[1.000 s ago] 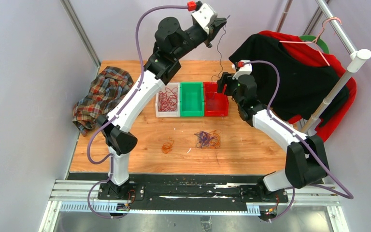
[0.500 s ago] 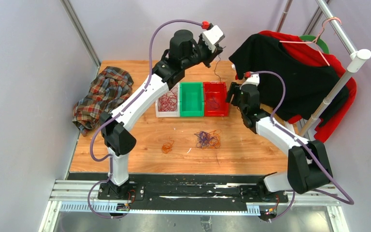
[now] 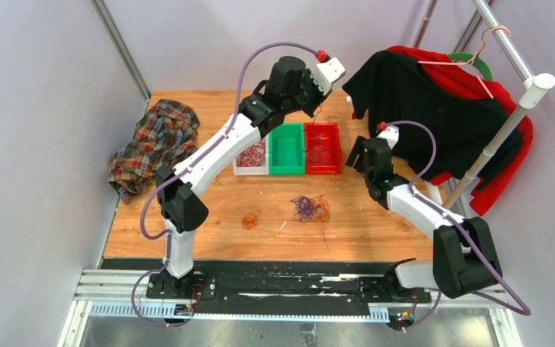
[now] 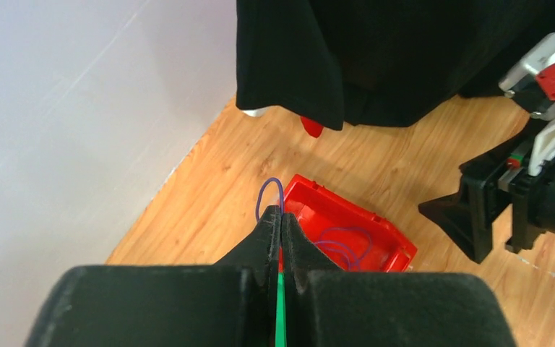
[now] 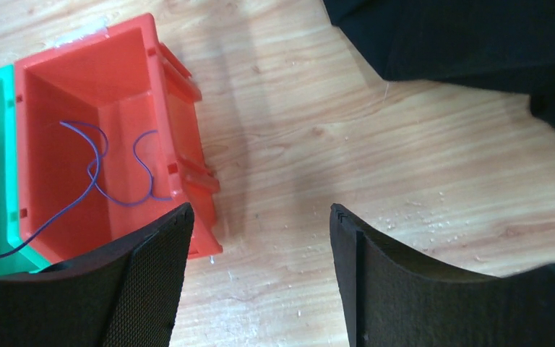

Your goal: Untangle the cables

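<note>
My left gripper (image 4: pixel 280 217) is shut on a thin purple cable (image 4: pixel 269 194) whose loop sticks out past the fingertips; it hangs above the red bin (image 4: pixel 347 238), where the rest of the cable lies coiled. In the top view that gripper (image 3: pixel 318 107) is over the bin row's far edge. My right gripper (image 5: pixel 260 217) is open and empty, just right of the red bin (image 5: pixel 101 137). A purple tangle (image 3: pixel 309 208) and a small orange cable (image 3: pixel 250 219) lie on the table. Dark red cables (image 3: pixel 251 153) fill the white bin.
A green bin (image 3: pixel 286 148) stands between the white bin (image 3: pixel 240 170) and the red bin (image 3: pixel 323 168). A plaid cloth (image 3: pixel 152 141) lies at the table's left edge. A black and red garment (image 3: pixel 441 108) hangs on a rack at the right.
My left gripper has come down, lowering the purple cable into the red bin. My right gripper has backed away to the right of the red bin.
</note>
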`<state>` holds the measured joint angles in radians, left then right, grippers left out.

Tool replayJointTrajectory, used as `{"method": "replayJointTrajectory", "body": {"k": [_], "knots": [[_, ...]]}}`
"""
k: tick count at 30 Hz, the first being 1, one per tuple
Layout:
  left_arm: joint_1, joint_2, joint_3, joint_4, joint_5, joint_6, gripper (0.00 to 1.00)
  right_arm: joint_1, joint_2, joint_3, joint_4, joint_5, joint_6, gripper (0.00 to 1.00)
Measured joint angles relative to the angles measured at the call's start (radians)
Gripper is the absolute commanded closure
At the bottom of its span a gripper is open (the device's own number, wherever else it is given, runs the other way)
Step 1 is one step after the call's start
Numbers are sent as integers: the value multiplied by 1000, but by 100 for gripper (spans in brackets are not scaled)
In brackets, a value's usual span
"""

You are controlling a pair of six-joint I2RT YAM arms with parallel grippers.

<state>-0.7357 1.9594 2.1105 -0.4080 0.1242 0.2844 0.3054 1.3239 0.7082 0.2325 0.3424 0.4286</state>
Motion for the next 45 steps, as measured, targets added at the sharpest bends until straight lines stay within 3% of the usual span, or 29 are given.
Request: {"method": "replayJointTrajectory", "body": {"k": [11, 27, 34, 39, 42, 45], "knots": [[-2, 156, 26, 15, -35, 73, 99, 0, -51, -20, -11, -2, 21, 32], [-3, 233, -164, 182, -58, 161, 100, -29, -156, -29, 40, -93, -7, 32], [-9, 265, -203, 191, -44, 132, 99, -54, -208, -74, 39, -108, -9, 33], [-9, 309, -164, 154, -41, 91, 89, -64, -279, -131, 35, -110, -10, 33], [-9, 339, -113, 105, -42, 82, 68, -71, -296, -134, 31, -111, -10, 33], [-9, 359, -64, 45, -48, 87, 40, -78, -315, -139, 29, -111, -10, 33]]}}
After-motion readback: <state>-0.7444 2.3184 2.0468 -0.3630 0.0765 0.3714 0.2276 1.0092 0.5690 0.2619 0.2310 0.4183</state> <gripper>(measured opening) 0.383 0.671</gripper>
